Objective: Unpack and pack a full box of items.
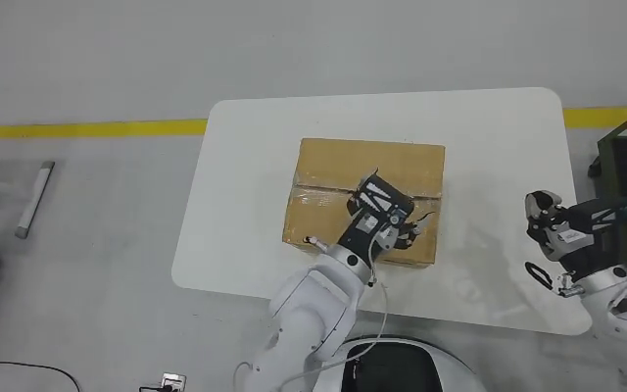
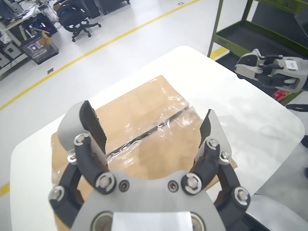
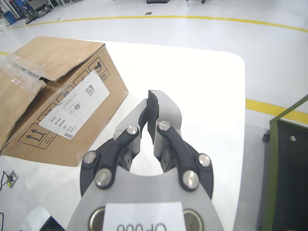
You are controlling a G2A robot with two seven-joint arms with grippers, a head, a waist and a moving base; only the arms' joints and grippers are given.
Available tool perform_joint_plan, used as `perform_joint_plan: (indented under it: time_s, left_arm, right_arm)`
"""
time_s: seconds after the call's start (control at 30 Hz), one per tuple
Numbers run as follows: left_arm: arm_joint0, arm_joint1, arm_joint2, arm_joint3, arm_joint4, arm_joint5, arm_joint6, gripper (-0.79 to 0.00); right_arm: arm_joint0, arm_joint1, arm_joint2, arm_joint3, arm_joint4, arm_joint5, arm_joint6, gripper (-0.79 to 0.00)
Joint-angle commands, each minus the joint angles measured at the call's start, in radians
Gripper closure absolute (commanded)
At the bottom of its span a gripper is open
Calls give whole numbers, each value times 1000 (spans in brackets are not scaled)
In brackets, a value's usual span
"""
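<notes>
Hovering with jaws apart, the left end effector [image 2: 149,118] is above the box [image 1: 333,162] at the top view's centre. The right end effector [image 3: 150,106], pinched together, is at the worktop's [image 1: 245,216] right edge. The box looks nearly closed, so unpacking seems barely begun.

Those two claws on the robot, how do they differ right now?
The left gripper is open; the right gripper is shut. The left gripper hangs over the cardboard box, while the right gripper is over bare table, apart from that box. Both have the same grey-and-black build, and neither holds anything.
</notes>
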Motion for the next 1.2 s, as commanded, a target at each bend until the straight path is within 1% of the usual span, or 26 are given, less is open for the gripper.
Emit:
perform_joint_plan:
  time_s: [0.0,0.1,0.23,0.27,0.37,0.47,0.5,0.53,0.57,0.6,0.77,0.87,0.97,1.0,1.07,1.1,1.13,1.17]
  left_arm:
    - [-34,-8,40,52,25,27,-13,-785]
    - [-74,-22,80,107,33,82,-57,-785]
    - [-110,-35,99,154,48,136,-115,-785]
    - [-116,-37,100,161,51,148,-126,-776]
    - [-125,-44,103,170,33,165,-165,-705]
    - [-131,-48,107,178,40,164,-200,-674]
    - [-132,-49,110,177,45,163,-203,-579]
    - [-130,-50,111,178,47,169,-206,-579]
    - [-125,-52,112,177,37,180,-211,-434]
    - [-124,-53,116,180,44,180,-217,-388]
    - [-116,-59,135,177,61,181,-224,-382]
    - [-112,-61,137,176,69,180,-228,-391]
    - [-110,-63,139,174,76,176,-232,-382]
    - [-109,-64,139,174,78,175,-234,-363]
    - [-107,-65,137,174,82,175,-237,-271]
    - [-106,-66,136,173,85,176,-238,-252]
    - [-104,-66,135,173,87,176,-238,-135]
    - [-103,-67,134,173,89,176,-237,-68]
  right_arm:
    - [-2,-1,3,-1,2,-1,0,0]
    - [-9,-2,10,-1,4,2,-3,0]
    - [-20,-4,19,-1,9,6,-5,0]
    - [-23,-4,21,-1,9,6,-6,0]
    - [-31,-5,25,-1,9,5,-9,0]
    - [-37,-7,28,0,8,4,-10,0]
    - [-38,-7,28,0,7,4,-11,0]
    - [-39,-8,28,0,6,3,-11,0]
    - [-40,-8,28,0,6,3,-11,0]
    - [-41,-8,28,-1,6,3,-10,0]
    - [-45,-10,26,-1,4,1,-13,0]
    - [-46,-12,26,-1,4,0,-13,0]
    - [-48,-13,26,-1,7,-1,-16,0]
    - [-48,-13,27,-1,6,-1,-16,0]
    - [-50,-14,27,-1,8,0,-19,0]
    - [-51,-15,28,-3,8,0,-20,0]
    - [-52,-15,28,-3,9,0,-21,0]
    - [-53,-16,28,-4,10,0,-21,0]
